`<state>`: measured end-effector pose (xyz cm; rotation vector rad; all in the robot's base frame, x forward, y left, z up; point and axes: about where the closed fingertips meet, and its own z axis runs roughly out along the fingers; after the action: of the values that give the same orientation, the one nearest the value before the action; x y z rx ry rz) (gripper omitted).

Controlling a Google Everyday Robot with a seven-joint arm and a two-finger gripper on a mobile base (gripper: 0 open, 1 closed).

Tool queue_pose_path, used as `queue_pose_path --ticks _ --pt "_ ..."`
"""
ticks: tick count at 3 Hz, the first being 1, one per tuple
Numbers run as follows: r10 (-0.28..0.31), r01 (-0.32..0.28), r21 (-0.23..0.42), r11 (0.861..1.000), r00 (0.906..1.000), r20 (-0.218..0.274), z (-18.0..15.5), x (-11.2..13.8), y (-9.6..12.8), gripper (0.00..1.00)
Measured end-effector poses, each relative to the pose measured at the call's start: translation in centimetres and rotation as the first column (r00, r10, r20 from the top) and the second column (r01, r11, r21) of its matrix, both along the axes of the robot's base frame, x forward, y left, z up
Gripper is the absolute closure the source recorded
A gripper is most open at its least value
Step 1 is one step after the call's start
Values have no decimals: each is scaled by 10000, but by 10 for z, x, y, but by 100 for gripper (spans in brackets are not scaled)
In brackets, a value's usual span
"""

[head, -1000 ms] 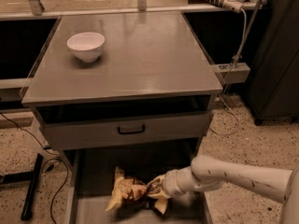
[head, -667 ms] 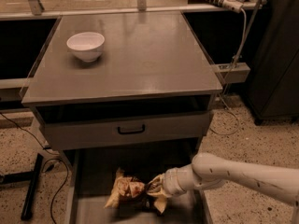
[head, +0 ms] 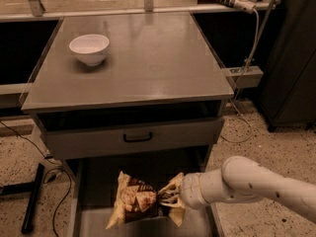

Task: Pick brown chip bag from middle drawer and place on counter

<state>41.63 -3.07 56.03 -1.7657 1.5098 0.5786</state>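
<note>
The brown chip bag (head: 137, 201), dark brown with pale yellow ends, hangs just above the floor of the open middle drawer (head: 98, 221) at the bottom of the view. My gripper (head: 169, 199) reaches in from the right on a white arm and is shut on the bag's right end, which is crumpled in its fingers. The grey counter (head: 148, 58) spreads above, its front edge well above the bag.
A white bowl (head: 89, 49) stands on the counter's far left. A closed grey drawer front with a black handle (head: 138, 138) sits just above the bag. Cables and a black stand leg (head: 32, 196) lie on the speckled floor at left. A dark cabinet (head: 291, 58) is at right.
The gripper has lifted the bag slightly and drawn it up off the drawer floor; the bag now stands more upright and its left end hangs free.
</note>
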Motion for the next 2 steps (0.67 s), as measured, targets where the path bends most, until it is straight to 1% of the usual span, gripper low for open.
queue_pose_path --ticks 1,2 --pt "-88 131 -374 9992 9935 1131 75 -26 -18 100" --pt "-463 668 -911 9936 9764 2109 160 -34 -44 100"
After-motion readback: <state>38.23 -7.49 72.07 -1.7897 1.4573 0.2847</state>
